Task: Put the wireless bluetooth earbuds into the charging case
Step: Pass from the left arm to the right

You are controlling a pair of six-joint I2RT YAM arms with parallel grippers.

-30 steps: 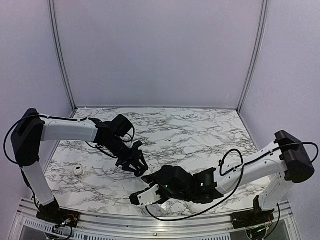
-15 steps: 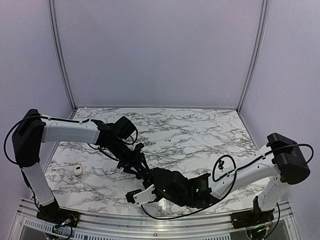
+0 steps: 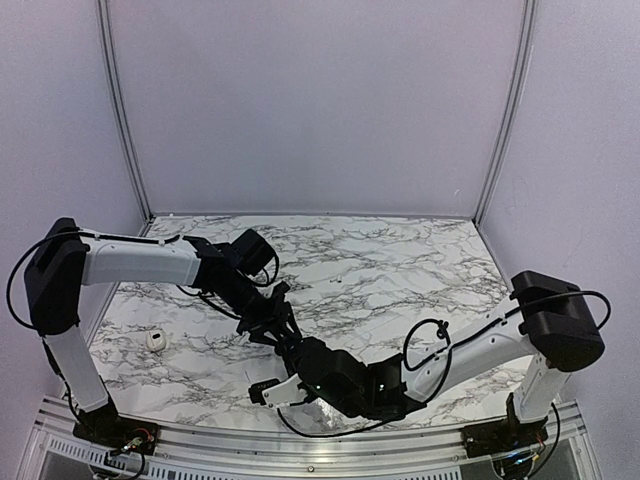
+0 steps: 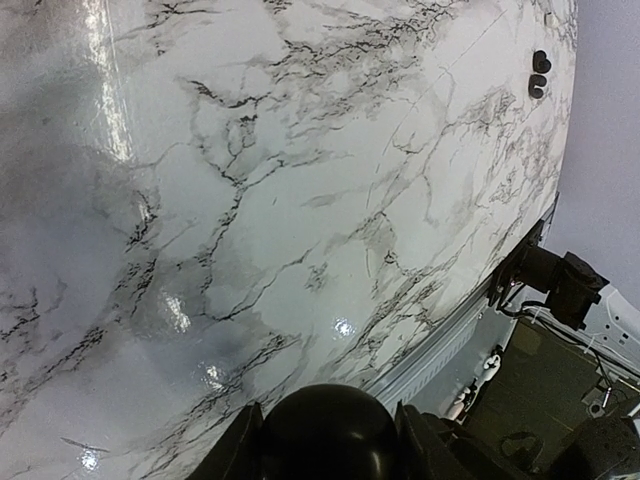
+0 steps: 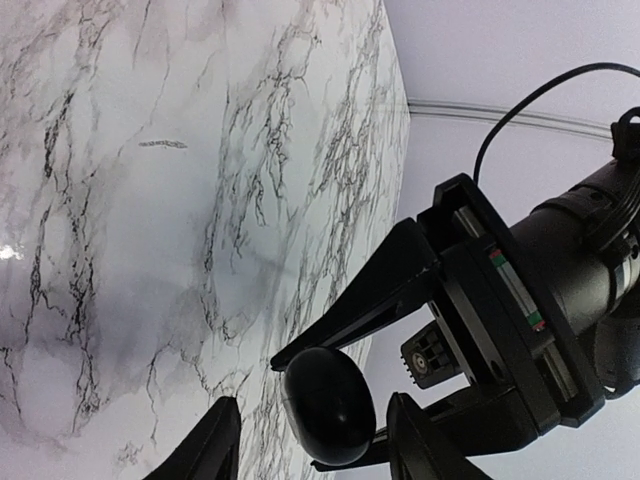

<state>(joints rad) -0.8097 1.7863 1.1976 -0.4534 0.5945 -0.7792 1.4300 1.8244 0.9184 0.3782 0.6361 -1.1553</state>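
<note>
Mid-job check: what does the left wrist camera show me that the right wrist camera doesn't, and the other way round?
Only the left wrist view: two small dark lumps lying near the table's edge, too small to identify, and the metal rail below that edge. Only the right wrist view: the left pincer seen from the side, its fingers clamped on a black egg-shaped object. Both: that black object, seen from behind in the left wrist view, and the marble table.

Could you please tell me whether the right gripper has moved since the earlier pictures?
Yes: in the top view the right gripper has turned and shifted slightly up the picture, while the small white charging case has stayed put.
</note>
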